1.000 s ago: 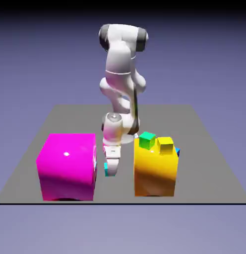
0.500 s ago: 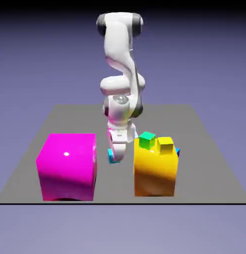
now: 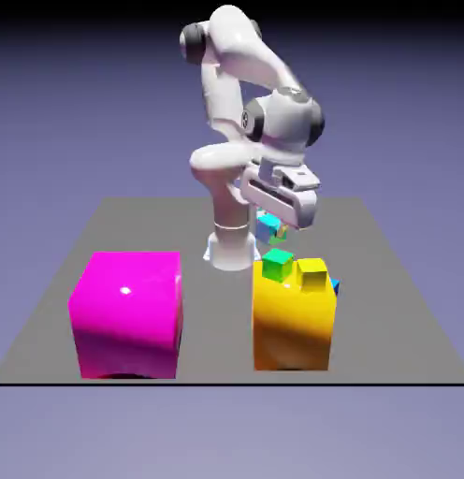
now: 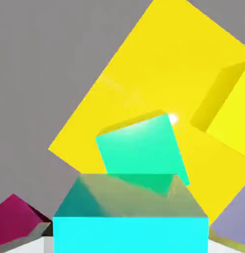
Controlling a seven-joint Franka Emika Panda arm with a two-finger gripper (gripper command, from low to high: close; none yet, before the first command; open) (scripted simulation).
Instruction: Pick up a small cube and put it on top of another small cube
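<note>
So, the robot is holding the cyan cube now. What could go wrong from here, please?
The cyan cube in the hand could knock the green cube if it comes down too low, as the green one sits turned on the yellow block. It might also be set down off-centre and tip, since the two cubes are not turned alike.

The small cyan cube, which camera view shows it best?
The hand view: the small cyan cube fills its bottom middle, large, between the fingertips. The exterior view shows it only tiny, beneath the tilted gripper.
</note>
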